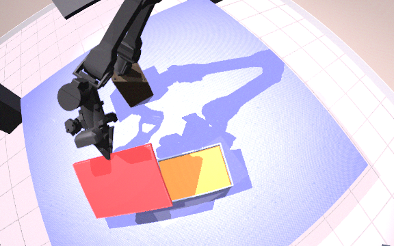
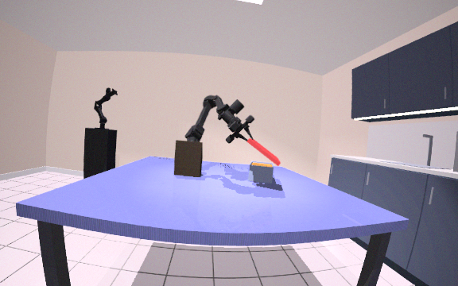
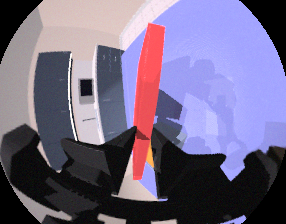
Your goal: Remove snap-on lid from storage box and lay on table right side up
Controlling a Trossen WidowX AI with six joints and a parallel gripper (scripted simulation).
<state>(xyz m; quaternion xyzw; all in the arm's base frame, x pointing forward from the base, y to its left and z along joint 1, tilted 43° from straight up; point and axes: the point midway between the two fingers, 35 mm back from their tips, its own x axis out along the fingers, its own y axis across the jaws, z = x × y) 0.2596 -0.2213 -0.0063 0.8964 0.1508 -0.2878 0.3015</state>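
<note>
My gripper (image 1: 107, 158) (image 2: 249, 138) (image 3: 143, 129) is shut on one edge of the flat red lid (image 1: 123, 181) (image 2: 264, 151) (image 3: 148, 90). The lid hangs in the air, tilted, sloping down away from the fingers. In the wrist view it shows edge-on between the fingertips. The grey storage box (image 1: 228, 172) (image 2: 261, 174) stands open on the blue table (image 1: 286, 137) (image 2: 173, 199), its orange-yellow inside (image 1: 197, 174) showing. In the top view the lid covers the box's left end from view.
The arm stands on a brown block (image 1: 133, 87) (image 2: 188, 158) at the back of the table. A second dark arm on a black pedestal (image 2: 99, 151) stands off the table to the left. Kitchen cabinets (image 2: 392, 199) run along the right wall.
</note>
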